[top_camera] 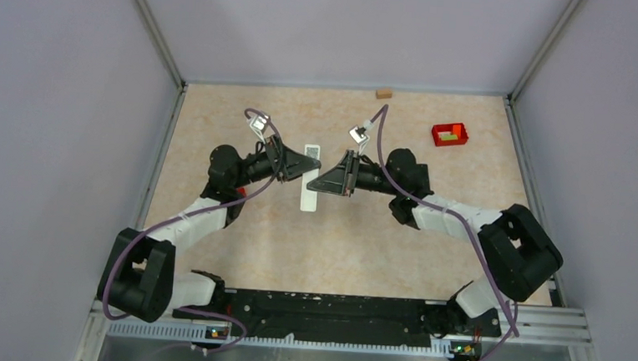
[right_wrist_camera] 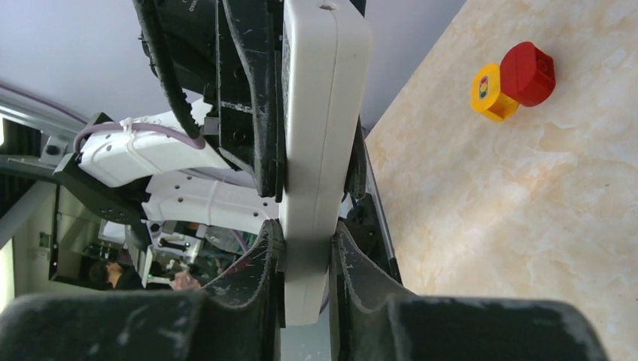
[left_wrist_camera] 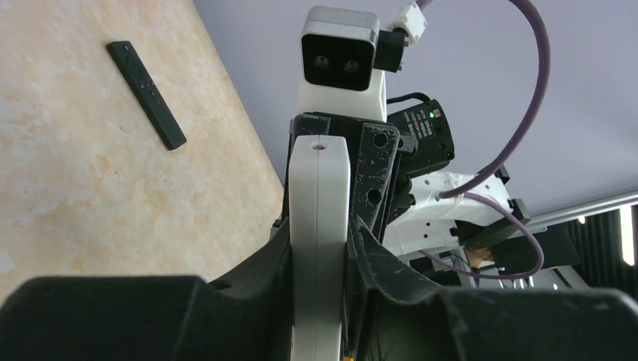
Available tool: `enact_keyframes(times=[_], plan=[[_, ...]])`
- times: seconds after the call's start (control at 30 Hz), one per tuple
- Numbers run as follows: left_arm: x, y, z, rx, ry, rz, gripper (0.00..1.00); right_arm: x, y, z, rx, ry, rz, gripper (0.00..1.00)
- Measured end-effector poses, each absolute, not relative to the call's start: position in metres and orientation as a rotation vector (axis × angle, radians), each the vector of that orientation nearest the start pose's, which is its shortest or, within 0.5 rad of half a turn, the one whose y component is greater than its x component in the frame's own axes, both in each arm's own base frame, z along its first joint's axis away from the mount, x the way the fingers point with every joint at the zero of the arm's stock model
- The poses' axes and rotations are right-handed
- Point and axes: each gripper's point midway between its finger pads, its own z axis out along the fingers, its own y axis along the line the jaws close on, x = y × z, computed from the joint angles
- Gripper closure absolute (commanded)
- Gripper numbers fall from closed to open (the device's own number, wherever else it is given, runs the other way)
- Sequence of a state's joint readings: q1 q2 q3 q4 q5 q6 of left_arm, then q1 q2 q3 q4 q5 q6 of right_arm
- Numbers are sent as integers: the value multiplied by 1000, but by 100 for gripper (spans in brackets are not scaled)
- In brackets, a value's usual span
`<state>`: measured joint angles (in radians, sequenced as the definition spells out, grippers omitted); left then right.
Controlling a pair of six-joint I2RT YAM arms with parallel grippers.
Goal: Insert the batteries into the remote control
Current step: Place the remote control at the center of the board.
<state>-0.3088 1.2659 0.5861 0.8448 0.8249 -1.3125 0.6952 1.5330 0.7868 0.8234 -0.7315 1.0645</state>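
From above, the left gripper (top_camera: 298,167) and right gripper (top_camera: 322,181) each clamp narrowly on the white remote control (top_camera: 307,198) held between them, with a red bin (top_camera: 450,135) well beyond the right one. At the left wrist the remote sits pinched edge-on, the opposite wrist camera (left_wrist_camera: 338,64) crowding just past it and a black remote (left_wrist_camera: 145,94) lying far aside. At the right wrist it is gripped likewise, with red and yellow blocks (right_wrist_camera: 515,81) touching each other.

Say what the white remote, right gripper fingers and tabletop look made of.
The white remote looks like matte moulded plastic, with a seam down its edge. The right gripper fingers look like hard black plastic, scuffed pale at the edges. The tabletop shows a beige marble pattern with low sheen: probably laminate, unconfirmed.
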Motion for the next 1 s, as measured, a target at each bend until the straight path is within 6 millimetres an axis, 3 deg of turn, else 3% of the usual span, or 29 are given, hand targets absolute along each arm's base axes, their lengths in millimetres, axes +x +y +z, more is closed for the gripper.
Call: enact_keyframes(times=[0.13,0.23,0.27,0.4,0.53,0.7,0.8,1.0], plan=[[269,-249,274,-20,1766,-1797,48,223,374,247,-373,1852,1875,100],[272,-247,273,-35,1781,-1752,5,225,373,238,-372,1883,1838,100],[273,-247,273,-30,1786,-1728,2,226,373,234,-368,1903,1817,100],[280,-241,274,-42,1815,-1610,1,234,364,216,-330,2013,1648,100],[294,-227,276,-86,1864,-1406,1,254,344,209,-299,2090,1359,100],[305,-202,261,-174,1941,-1160,1,285,294,182,-226,2221,864,100],[306,-189,240,-225,2010,-1050,1,300,255,152,-178,2333,520,100],[304,-175,218,-267,2083,-933,1,304,180,93,-148,2514,-88,100]])
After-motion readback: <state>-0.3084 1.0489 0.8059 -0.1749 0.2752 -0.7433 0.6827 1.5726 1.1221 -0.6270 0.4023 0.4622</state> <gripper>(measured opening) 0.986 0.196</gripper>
